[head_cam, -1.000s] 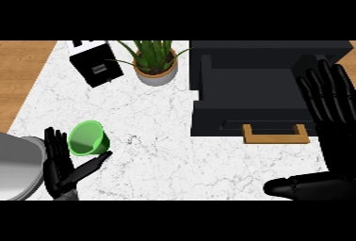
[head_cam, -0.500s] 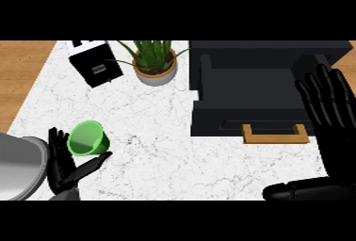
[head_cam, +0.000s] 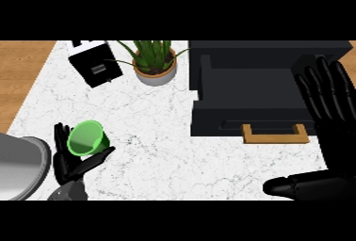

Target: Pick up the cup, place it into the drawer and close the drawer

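The green cup (head_cam: 87, 139) stands on the white marble counter (head_cam: 160, 122) at the lower left. My left hand (head_cam: 69, 164) is right against it: the fingers rise straight behind its left side and the thumb stretches out under its lower right, so the cup sits between them. The black drawer (head_cam: 257, 96) is pulled open at the upper right, its wooden handle (head_cam: 274, 133) facing me. My right hand (head_cam: 327, 94) is open with fingers up over the drawer's right side, not touching the handle.
A potted plant (head_cam: 154, 66) and a black box (head_cam: 96, 63) stand at the counter's back left. A grey rounded shape (head_cam: 15, 164) fills the lower left edge. Wooden floor (head_cam: 21, 75) lies beyond the counter's left edge.
Almost nothing has moved. The left hand has shifted slightly right, closer around the cup; the right hand stays over the drawer.
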Robot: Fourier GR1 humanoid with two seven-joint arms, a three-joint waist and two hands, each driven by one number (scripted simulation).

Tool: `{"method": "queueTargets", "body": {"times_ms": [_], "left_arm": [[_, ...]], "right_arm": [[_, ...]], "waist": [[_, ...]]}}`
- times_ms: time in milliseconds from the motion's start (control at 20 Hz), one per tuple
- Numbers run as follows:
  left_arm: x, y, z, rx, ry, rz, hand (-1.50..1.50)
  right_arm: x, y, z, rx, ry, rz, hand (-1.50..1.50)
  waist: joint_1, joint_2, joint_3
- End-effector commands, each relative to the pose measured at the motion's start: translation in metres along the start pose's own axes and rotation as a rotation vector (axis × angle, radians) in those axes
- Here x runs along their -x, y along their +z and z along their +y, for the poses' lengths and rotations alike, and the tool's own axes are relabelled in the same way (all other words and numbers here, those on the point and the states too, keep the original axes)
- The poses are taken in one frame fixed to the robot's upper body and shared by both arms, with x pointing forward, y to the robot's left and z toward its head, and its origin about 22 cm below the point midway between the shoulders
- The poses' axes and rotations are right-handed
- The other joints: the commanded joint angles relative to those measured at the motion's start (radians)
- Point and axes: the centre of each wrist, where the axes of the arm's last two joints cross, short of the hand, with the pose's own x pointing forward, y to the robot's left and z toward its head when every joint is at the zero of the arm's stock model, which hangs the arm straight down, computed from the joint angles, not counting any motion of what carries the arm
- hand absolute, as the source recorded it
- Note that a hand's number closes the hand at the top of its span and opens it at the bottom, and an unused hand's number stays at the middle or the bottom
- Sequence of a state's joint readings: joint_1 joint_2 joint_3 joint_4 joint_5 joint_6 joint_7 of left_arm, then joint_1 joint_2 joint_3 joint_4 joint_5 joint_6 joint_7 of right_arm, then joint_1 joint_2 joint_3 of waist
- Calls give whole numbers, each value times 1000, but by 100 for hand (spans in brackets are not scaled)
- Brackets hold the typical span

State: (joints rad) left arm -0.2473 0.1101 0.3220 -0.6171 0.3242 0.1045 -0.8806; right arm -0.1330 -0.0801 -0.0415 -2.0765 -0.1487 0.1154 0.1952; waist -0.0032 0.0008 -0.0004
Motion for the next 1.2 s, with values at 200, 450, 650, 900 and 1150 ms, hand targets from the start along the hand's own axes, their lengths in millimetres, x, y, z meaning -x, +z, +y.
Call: {"method": "queueTargets", "body": {"times_ms": [200,450,650,900,1150], "left_arm": [[14,14,11,0,91,-1,-150],[14,6,-4,95,197,18,-150],[13,-7,-14,106,236,-17,150],[9,-10,-7,137,261,-93,150],[10,-12,-17,83,169,-173,150]], "right_arm": [[-14,4,-13,13,-21,7,-150],[1,18,0,-7,-4,-8,-150],[13,14,-15,4,9,4,-150],[11,2,0,9,1,9,-150],[10,17,-4,12,4,-3,-150]], "waist": [[-2,0,0],[-4,1,0],[-9,4,-1],[-2,1,0],[-8,2,-1]]}}
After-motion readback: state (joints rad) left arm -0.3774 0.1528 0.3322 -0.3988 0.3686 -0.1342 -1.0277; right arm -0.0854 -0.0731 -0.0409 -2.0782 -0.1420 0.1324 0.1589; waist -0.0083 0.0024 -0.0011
